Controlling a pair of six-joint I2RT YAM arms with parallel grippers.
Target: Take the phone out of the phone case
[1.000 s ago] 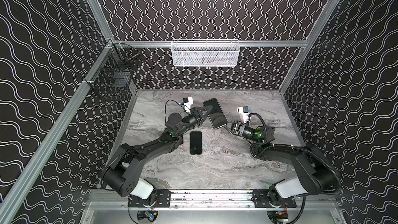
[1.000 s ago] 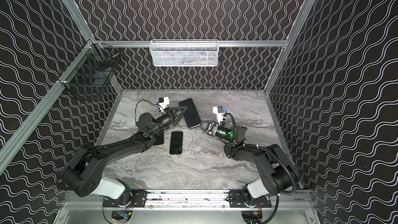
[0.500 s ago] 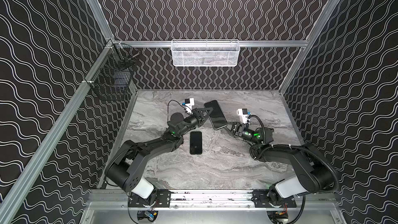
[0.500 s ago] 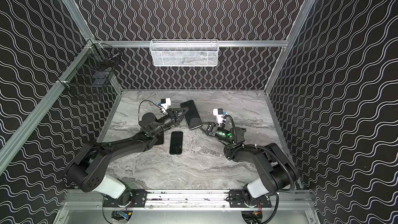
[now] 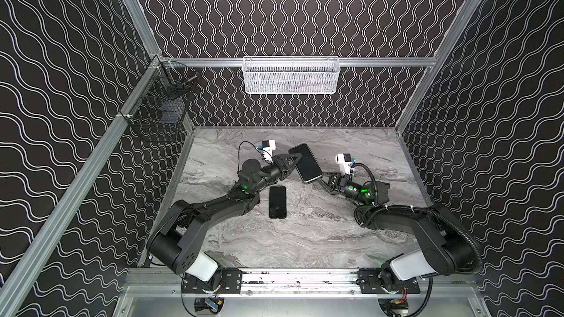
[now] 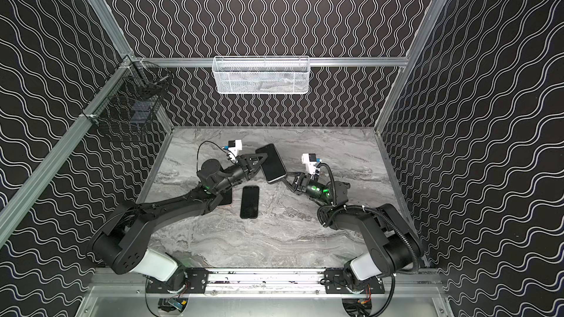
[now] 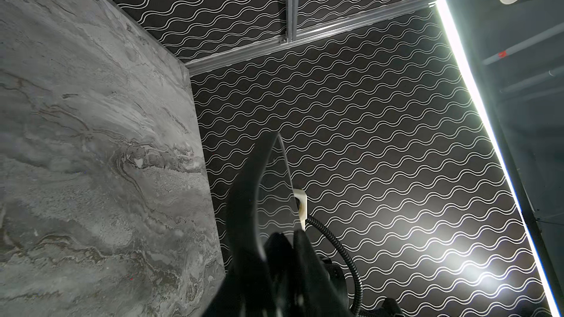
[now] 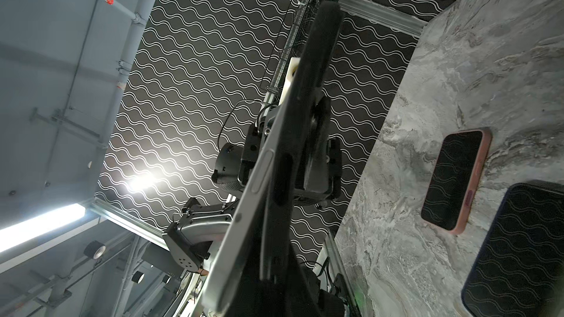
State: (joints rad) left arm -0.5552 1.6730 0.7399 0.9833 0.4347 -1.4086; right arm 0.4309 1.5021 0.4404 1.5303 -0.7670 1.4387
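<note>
A black phone [image 5: 306, 164] in a black phone case hangs tilted above the table in both top views, between the two grippers. My right gripper [image 5: 319, 178] is shut on its near corner. In the right wrist view the phone's silver side [image 8: 253, 184] and the black phone case [image 8: 323, 44] run edge-on into the jaws. My left gripper [image 5: 297, 158] sits at the phone's left long edge [image 6: 264, 157]. The left wrist view shows a dark curved edge of the case [image 7: 250, 196] beside the fingers [image 7: 305, 254], and I cannot make out a grip.
A phone in a pink case [image 5: 277, 202] lies flat on the marble table [image 5: 305, 239], also in the right wrist view [image 8: 454, 181]. A dark phone [image 6: 227, 199] lies beside it, clear of my left arm. A white mesh basket [image 5: 291, 76] and a black wire basket [image 5: 161, 111] hang on the walls.
My right gripper is still at the raised phone's near corner and shut on it. The left arm has shifted slightly, and the phone has stayed nearly in place.
</note>
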